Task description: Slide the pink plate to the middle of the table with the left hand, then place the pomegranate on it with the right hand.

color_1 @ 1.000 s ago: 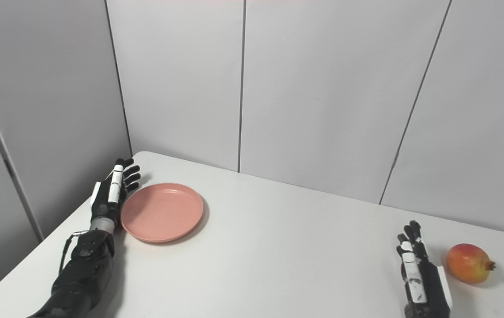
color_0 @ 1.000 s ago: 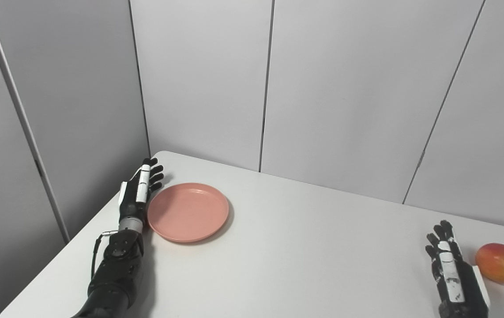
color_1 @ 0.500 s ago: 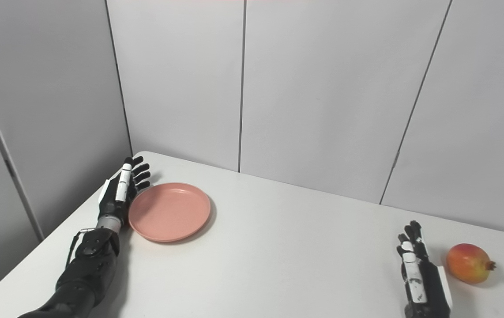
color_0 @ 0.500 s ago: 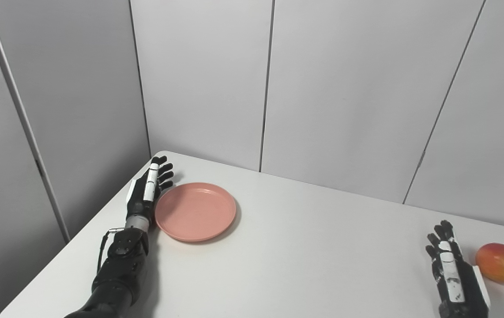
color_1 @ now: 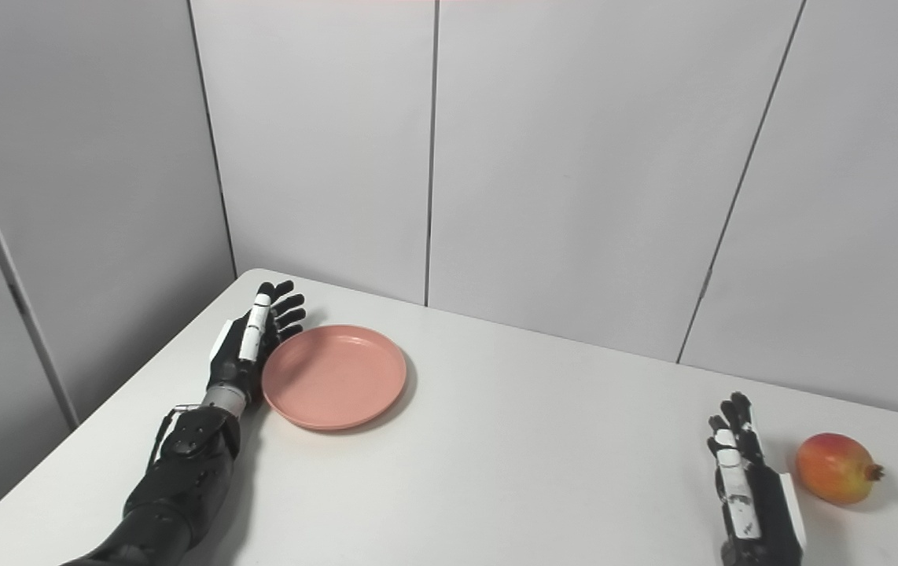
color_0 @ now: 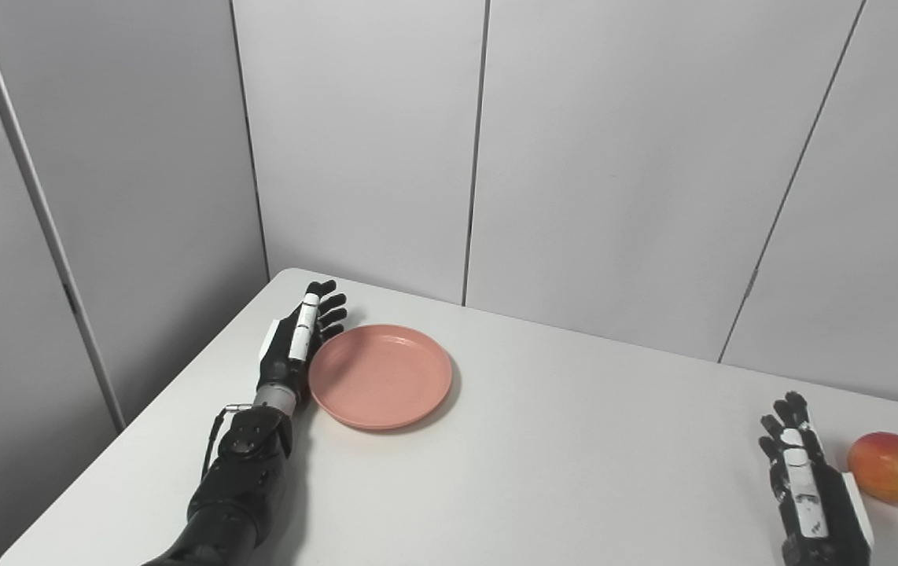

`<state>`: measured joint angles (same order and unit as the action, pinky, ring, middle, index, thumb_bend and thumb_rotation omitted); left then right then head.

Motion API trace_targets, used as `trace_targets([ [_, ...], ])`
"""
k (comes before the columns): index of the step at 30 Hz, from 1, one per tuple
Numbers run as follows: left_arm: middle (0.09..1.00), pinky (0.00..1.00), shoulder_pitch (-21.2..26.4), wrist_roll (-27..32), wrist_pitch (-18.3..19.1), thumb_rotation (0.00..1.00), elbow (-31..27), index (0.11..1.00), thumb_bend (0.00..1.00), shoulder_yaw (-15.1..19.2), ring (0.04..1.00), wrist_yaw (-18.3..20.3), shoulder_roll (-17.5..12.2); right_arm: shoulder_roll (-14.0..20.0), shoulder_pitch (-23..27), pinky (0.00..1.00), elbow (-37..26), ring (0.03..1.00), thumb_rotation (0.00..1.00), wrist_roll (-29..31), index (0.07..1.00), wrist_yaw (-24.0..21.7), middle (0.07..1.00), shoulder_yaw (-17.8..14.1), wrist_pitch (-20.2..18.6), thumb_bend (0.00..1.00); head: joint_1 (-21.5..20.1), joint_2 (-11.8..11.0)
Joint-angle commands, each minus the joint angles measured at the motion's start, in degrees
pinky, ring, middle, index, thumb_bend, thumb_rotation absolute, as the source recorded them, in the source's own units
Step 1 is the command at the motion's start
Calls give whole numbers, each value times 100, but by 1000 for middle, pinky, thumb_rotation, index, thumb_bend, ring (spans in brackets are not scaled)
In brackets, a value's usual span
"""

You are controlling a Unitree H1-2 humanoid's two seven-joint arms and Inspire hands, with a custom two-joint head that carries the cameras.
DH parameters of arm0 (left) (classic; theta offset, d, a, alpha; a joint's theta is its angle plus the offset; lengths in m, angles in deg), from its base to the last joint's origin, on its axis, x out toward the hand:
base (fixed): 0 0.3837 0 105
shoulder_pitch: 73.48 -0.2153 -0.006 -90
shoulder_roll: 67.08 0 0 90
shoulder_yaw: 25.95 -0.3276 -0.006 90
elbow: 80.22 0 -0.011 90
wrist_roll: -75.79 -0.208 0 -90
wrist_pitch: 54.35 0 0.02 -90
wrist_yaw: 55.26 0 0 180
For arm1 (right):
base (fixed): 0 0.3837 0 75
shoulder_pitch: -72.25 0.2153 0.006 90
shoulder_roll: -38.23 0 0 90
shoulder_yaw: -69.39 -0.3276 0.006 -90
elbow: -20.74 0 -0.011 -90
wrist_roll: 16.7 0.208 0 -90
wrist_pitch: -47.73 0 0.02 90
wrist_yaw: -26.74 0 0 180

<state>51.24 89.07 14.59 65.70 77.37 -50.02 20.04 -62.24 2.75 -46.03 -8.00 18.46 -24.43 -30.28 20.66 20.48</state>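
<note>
A pink plate lies flat on the white table, left of the middle. My left hand is open, fingers straight, and stands on edge against the plate's left rim. A red and yellow pomegranate lies near the table's right side. My right hand is open and empty, resting just left of the pomegranate, a small gap apart. The same scene shows in the right eye view: plate, left hand, pomegranate, right hand.
Grey wall panels close off the table at the back and left. The table's left edge runs close beside my left forearm.
My left hand has moved to the right across the table, pushing the pink plate along with it toward the middle. My right hand and the pomegranate have stayed still.
</note>
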Motion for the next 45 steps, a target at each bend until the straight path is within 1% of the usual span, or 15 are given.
trace_targets([
  [1, 840, 810, 13, -18, 26, 1000, -175, 831, 605, -53, 839, 72, 62, 6, -2, 1000, -39, 976, 858, -34, 1000, 16, 995, 0, 216, 484, 8, 3],
  [6, 840, 812, -61, -87, 249, 1000, -477, 832, 604, -181, 836, 88, 184, 16, 0, 1000, -52, 978, 868, -72, 1000, 9, 998, -5, 201, 484, 5, 24],
  [8, 845, 827, -96, -118, 333, 1000, -594, 838, 606, -242, 844, 97, 213, 5, -1, 1000, -57, 976, 856, -52, 1000, 2, 995, -18, 191, 482, -6, 25],
  [13, 842, 829, -181, -58, 550, 1000, -867, 837, 618, -295, 842, 177, 339, -2, 3, 1000, -49, 977, 850, -26, 1000, -3, 995, -32, 186, 475, -25, 49],
  [19, 842, 823, -223, -135, 633, 1000, -1008, 838, 616, -384, 844, 171, 460, -4, 2, 1000, -60, 977, 843, -13, 1000, -25, 995, -25, 183, 483, -45, 74],
  [26, 856, 836, -276, 128, 958, 1000, -1271, 848, 601, -327, 857, 266, 705, 3, -6, 1000, -96, 979, 842, -57, 1000, -14, 996, -6, 155, 505, -93, 122],
  [30, 864, 844, -333, 75, 1104, 1000, -1449, 857, 595, -373, 865, 282, 796, -5, -19, 1000, -140, 982, 839, -57, 1000, -8, 999, -1, 112, 514, -124, 139],
  [33, 868, 843, -412, -90, 1296, 1000, -1659, 865, 597, -514, 870, 272, 856, -6, -19, 1000, -137, 985, 846, -44, 1000, -34, 1000, 11, 123, 493, -164, 166],
  [35, 867, 844, -452, -183, 1299, 1000, -1730, 863, 590, -614, 870, 261, 895, -9, -19, 1000, -130, 982, 861, -65, 1000, -18, 999, 16, 133, 479, -187, 173],
  [38, 865, 847, -498, -270, 1318, 1000, -1832, 855, 598, -726, 869, 255, 961, -15, -14, 1000, -117, 982, 843, -41, 1000, -29, 997, 9, 134, 483, -226, 196],
  [45, 875, 871, -618, -384, 1515, 1000, -2196, 865, 594, -819, 882, 114, 1196, -3, 2, 1000, -83, 979, 842, -38, 1000, -43, 994, 11, 110, 519, -293, 257],
])
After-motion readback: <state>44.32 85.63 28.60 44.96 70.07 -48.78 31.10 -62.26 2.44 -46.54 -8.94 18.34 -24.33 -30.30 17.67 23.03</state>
